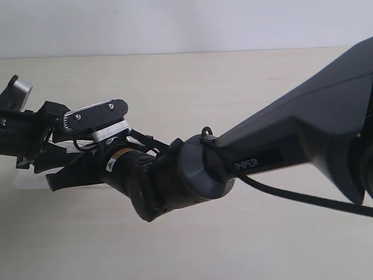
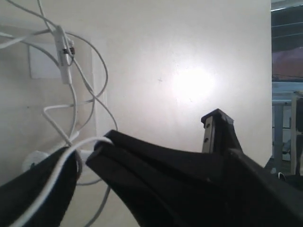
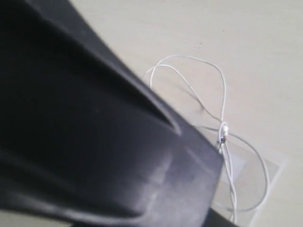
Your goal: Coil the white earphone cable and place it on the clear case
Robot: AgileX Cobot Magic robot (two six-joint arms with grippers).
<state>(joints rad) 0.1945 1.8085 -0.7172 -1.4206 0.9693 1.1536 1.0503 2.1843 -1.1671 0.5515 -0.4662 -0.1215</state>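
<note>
Clear case [image 1: 26,182]: it lies flat at the far left of the table [image 1: 233,76], and both arms crowd over it. The wrist views show its frosted halves [image 2: 19,113] [image 3: 246,184] under the wire.
Left gripper [image 2: 85,156]: its fingers stand apart and clamp nothing. One strand drapes across a finger and passes through the gap.
White earphone cable [image 2: 102,80]: it is loose and not yet coiled, sprawling in open loops [image 3: 222,90] over the case and onto the table beside it. The inline remote [image 2: 64,47] sits on the case, and an earbud [image 2: 35,161] lies just beside the left fingers.
Key relation: the cable lies off to the left in the left gripper's wrist view, its strands looping in a tangle beside the fingers. The left looks the nearer arm, being already in touch with the wire.
Right gripper [image 1: 58,178]: it reaches across from the right with its jaws closed. I cannot tell if it pinches any wire, since a dark bulk blocks much of its wrist view.
Case label [image 2: 45,61]: a pale square with no print I can make out.
Wrist sticker [image 1: 116,158]: orange and black, too small to read.
Right arm lettering [image 1: 247,164]: it reads "PiPER".
</note>
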